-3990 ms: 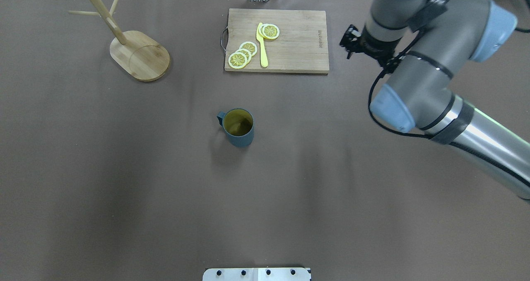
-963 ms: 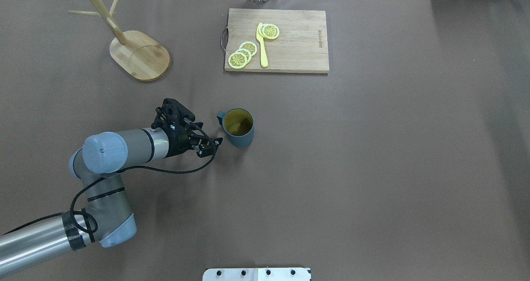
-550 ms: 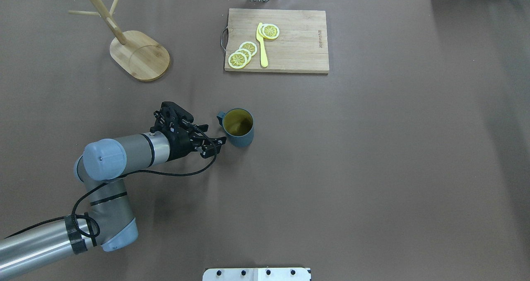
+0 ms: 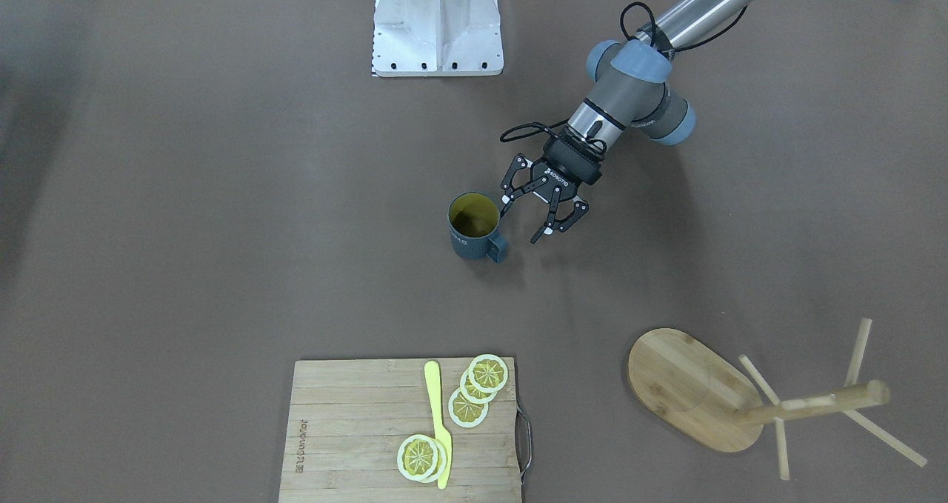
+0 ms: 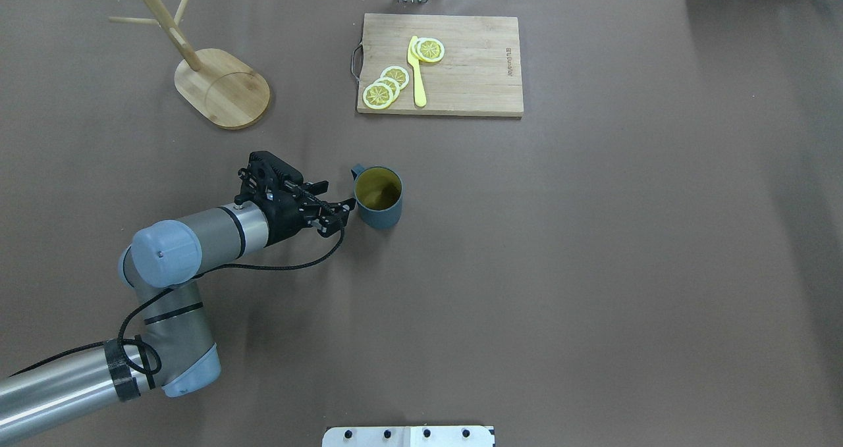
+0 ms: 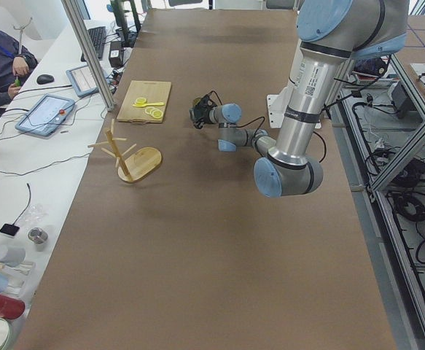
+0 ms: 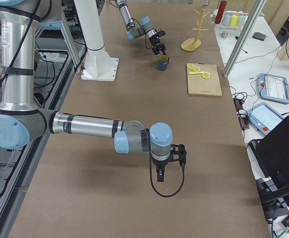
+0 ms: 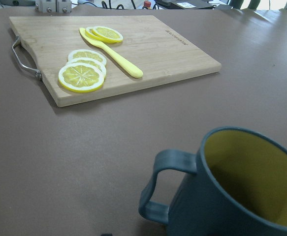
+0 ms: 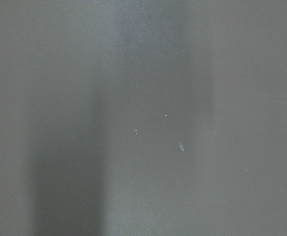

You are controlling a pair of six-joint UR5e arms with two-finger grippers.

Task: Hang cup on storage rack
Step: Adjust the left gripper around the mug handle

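The slate-blue cup [image 5: 378, 218] stands upright mid-table, yellow-green inside, its handle [image 5: 359, 170] pointing to the far left. My left gripper [image 5: 337, 198] lies low and slanted down beside it, open, one fingertip [image 5: 350, 205] against the cup's left wall and nothing between the fingers. In the front view the gripper [image 4: 522, 220] sits just right of the cup [image 4: 465, 245]. The left wrist view shows the cup [image 8: 207, 211] close up. The bamboo storage rack [image 5: 224, 90] stands at the far left, all pegs bare. My right gripper [image 7: 164, 169] hovers low over bare table; it is open.
A wooden cutting board [image 5: 474, 72] with lemon slices [image 5: 386, 86] and a yellow knife [image 5: 417, 72] lies beyond the cup. The robot's white base plate [image 4: 437, 25] is at the near edge. A person [image 6: 1, 55] sits at a side desk.
My left gripper moved forward and touched the cup's side. The cup shifted slightly away and turned, its handle swinging farther back. The right arm left the overhead view earlier.
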